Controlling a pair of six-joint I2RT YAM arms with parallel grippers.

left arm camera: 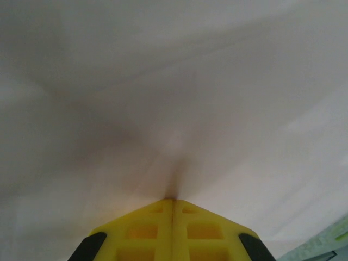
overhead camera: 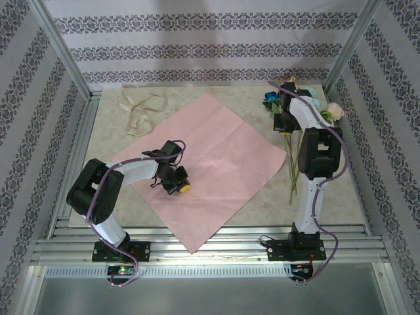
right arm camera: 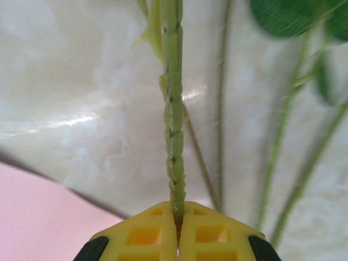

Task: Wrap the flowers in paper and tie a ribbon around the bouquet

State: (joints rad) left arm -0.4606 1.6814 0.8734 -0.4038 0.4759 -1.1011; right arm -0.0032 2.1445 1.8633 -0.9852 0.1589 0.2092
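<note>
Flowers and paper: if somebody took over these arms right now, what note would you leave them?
Left pincer: shut, pinching a pucker of the paper, which lies flat mid-table.
Right pincer: shut on a stem of the flowers, which lie on the table right of the paper.
The ribbon: loose at far left, untouched.
Done: both grips only.
Left: flowers onto paper, wrap, tie.

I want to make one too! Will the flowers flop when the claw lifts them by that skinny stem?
Probably a bit. The right claw pinches one thin stem of the flowers, so the bunch may sag or swing. The stem looks ridged, so it's likely not slippery. Thin stems suggest they're light.
</note>
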